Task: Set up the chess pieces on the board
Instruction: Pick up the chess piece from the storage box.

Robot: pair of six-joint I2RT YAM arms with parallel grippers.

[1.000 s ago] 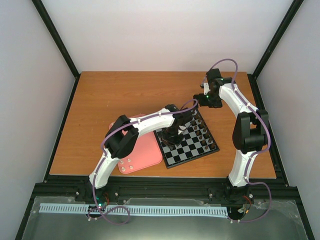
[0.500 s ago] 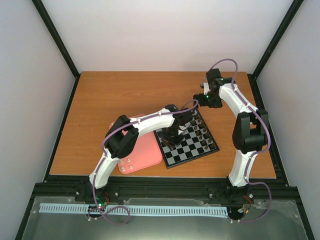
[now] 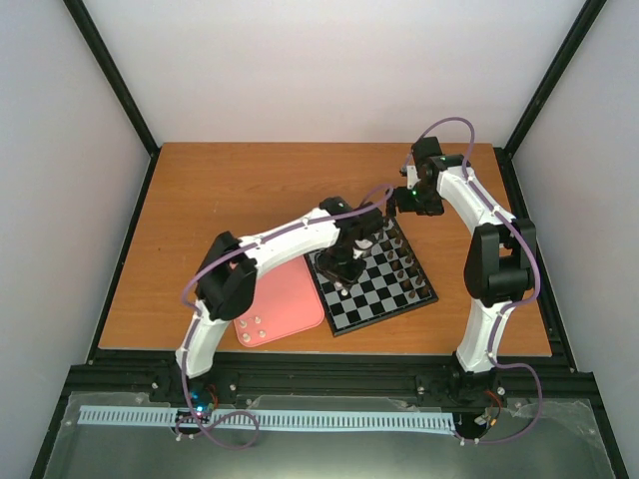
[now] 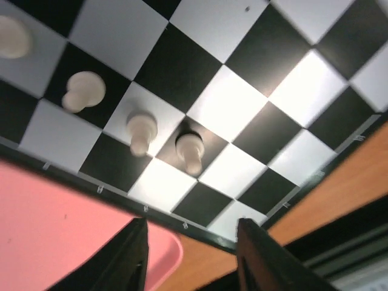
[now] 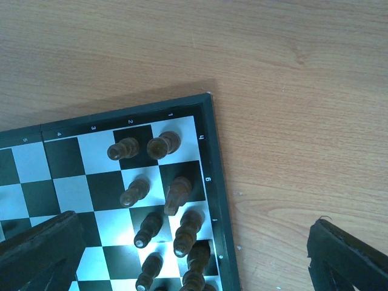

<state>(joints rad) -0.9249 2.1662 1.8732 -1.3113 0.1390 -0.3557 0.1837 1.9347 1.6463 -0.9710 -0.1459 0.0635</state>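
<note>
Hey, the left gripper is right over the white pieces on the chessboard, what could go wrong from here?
1. The left gripper hangs open, close over the row of cream pieces near the edge of the chessboard. A sideways move after lowering again could tip the nearest pawn.
2. The right gripper hovers open above the crowded dark brown pieces at the board's corner. Any descent there could topple several.
</note>
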